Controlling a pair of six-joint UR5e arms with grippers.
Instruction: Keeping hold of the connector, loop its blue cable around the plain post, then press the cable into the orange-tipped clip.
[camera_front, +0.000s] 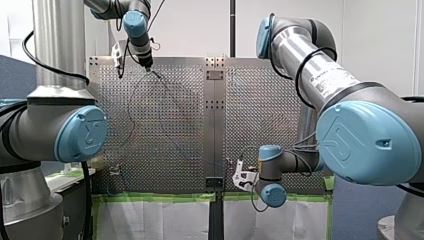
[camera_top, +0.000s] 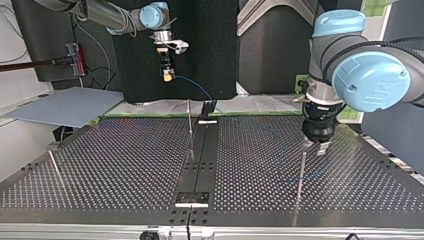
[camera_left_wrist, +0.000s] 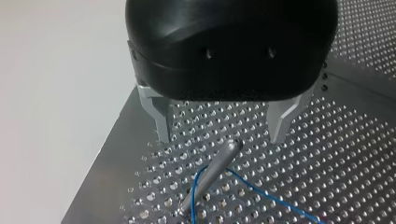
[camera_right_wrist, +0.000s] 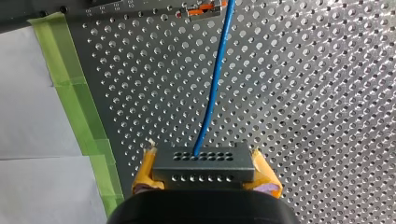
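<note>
Closest in, the connector (camera_right_wrist: 204, 167), a dark block with rows of holes, sits pinched between the yellow pads (camera_right_wrist: 145, 173) of my right gripper (camera_right_wrist: 204, 175), whose jaws press on its two ends. Its blue cable (camera_right_wrist: 212, 88) leaves the block's front face and runs straight ahead over the perforated table (camera_right_wrist: 308, 102), beside a strip of green tape (camera_right_wrist: 77, 102), towards the orange-tipped clip (camera_right_wrist: 203, 8) farther off. Whether it lies in the clip I cannot tell. In the top view this gripper hangs in the upper left of the frame, raised above the table's far edge. Farther along the cable, at that frame's right, my left gripper (camera_left_wrist: 220, 135) hovers with its metal fingers (camera_left_wrist: 161, 116) spread wide, just above the plain post (camera_left_wrist: 212, 170). The cable curves close by the post's lower part; whether it touches I cannot tell.
</note>
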